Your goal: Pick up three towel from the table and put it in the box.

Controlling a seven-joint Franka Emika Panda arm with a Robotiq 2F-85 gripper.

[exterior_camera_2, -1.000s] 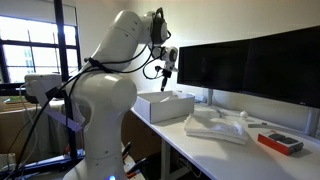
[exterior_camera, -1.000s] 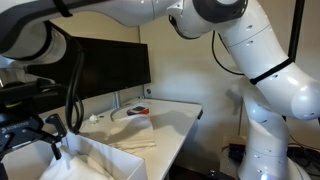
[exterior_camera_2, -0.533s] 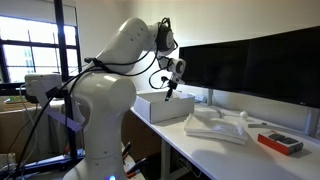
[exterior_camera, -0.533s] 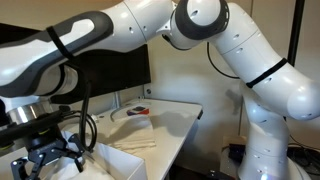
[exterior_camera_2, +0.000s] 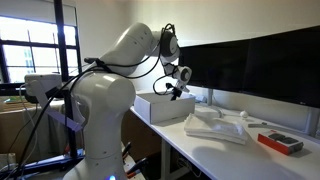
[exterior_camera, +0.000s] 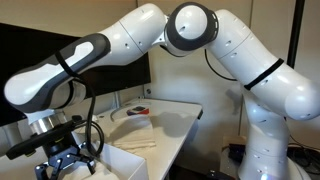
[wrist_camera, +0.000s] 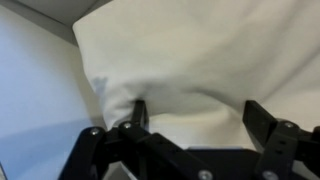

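My gripper [exterior_camera_2: 178,90] hangs open over the end of the white box [exterior_camera_2: 160,106] that lies nearest the towels. It also shows low at the left [exterior_camera: 68,163], over the inside of the box [exterior_camera: 122,166]. In the wrist view a cream towel [wrist_camera: 200,55] fills most of the picture right under the gripper [wrist_camera: 198,118]. The jaws stand wide apart with nothing gripped between them. Folded towels [exterior_camera_2: 216,125] lie stacked on the white table [exterior_camera_2: 250,155] beyond the box, and show in both exterior views [exterior_camera: 135,137].
A wide dark monitor [exterior_camera_2: 255,65] runs along the back of the table, also seen behind the arm [exterior_camera: 110,65]. A small red object [exterior_camera_2: 280,142] lies past the towels [exterior_camera: 137,110]. The arm's white base [exterior_camera_2: 95,120] stands beside the table edge.
The gripper has come down from above the box and shifted toward the towel side. It has stayed open throughout.
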